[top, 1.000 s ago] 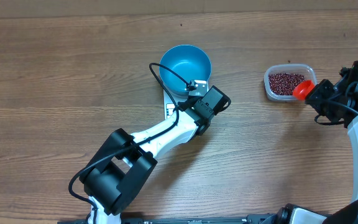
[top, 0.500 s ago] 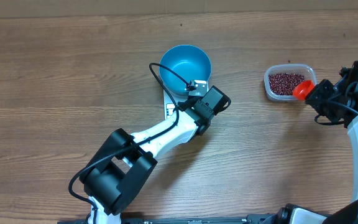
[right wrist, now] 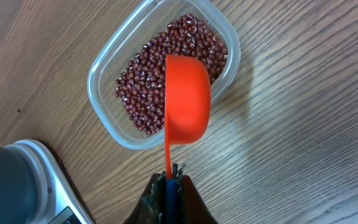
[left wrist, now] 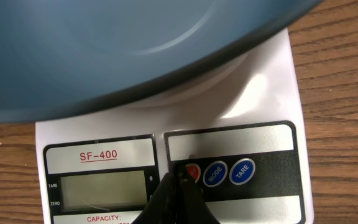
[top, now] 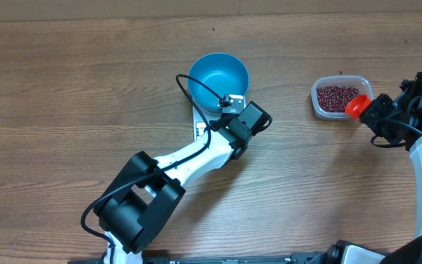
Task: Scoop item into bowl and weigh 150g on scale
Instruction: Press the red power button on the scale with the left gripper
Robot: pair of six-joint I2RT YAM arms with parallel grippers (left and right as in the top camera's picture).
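The bowl (left wrist: 104, 50) is being borne by the scale (left wrist: 278, 93), whose red button (left wrist: 193, 171) is being pressed by the left gripper (left wrist: 180, 180), tips together, likely for switching on; the scoop (right wrist: 185, 99) is being clamped by the right gripper (right wrist: 169, 174) over the beans (right wrist: 145, 74) in the tub (right wrist: 102, 112)

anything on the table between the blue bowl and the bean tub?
No. Overhead shows only bare tabletop between the bowl and the tub.

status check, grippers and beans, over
Left gripper shut, tip at red button on scale. Right gripper shut on orange scoop over beans. Blue bowl empty.
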